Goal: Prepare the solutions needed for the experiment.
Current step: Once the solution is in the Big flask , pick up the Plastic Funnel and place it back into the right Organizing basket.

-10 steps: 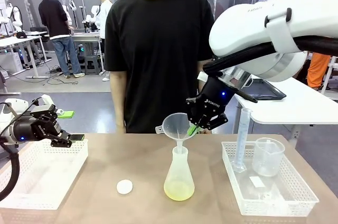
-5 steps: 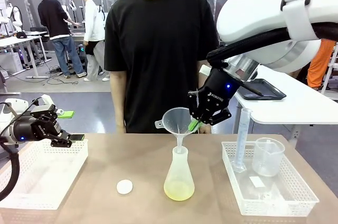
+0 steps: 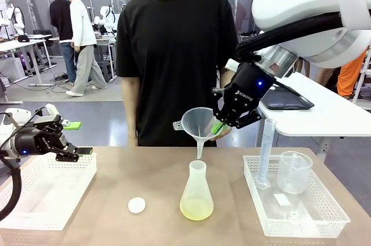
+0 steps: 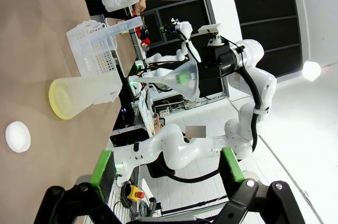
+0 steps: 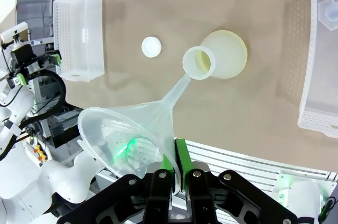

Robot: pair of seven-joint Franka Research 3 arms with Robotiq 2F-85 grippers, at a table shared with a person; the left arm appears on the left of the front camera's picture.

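Observation:
The solutions (image 3: 196, 209) show as a pale yellow-green layer in the bottom of a translucent conical flask (image 3: 196, 191) standing mid-table. A clear funnel (image 3: 197, 124) hangs tilted just above the flask's mouth, its spout free of the neck. My right gripper (image 3: 219, 127) is shut on the funnel's rim. From the right wrist, the funnel (image 5: 127, 134) sits between the fingers of the right gripper (image 5: 174, 163), with its spout pointing at the flask (image 5: 216, 57). My left gripper (image 3: 75, 137) hovers open over the left basket, holding nothing. The left wrist view has the left gripper (image 4: 166, 168) open, the flask (image 4: 84, 94) beyond it.
A white cap (image 3: 137, 205) lies on the table left of the flask. A white basket (image 3: 87, 165) sits at the left. Another basket (image 3: 333, 214) at the right holds a graduated cylinder (image 3: 265, 153) and a beaker (image 3: 294, 170). A person in black stands at the far edge.
My right gripper has lifted the funnel up and slightly right, drawing its spout out of the flask's neck. The left arm has stayed put.

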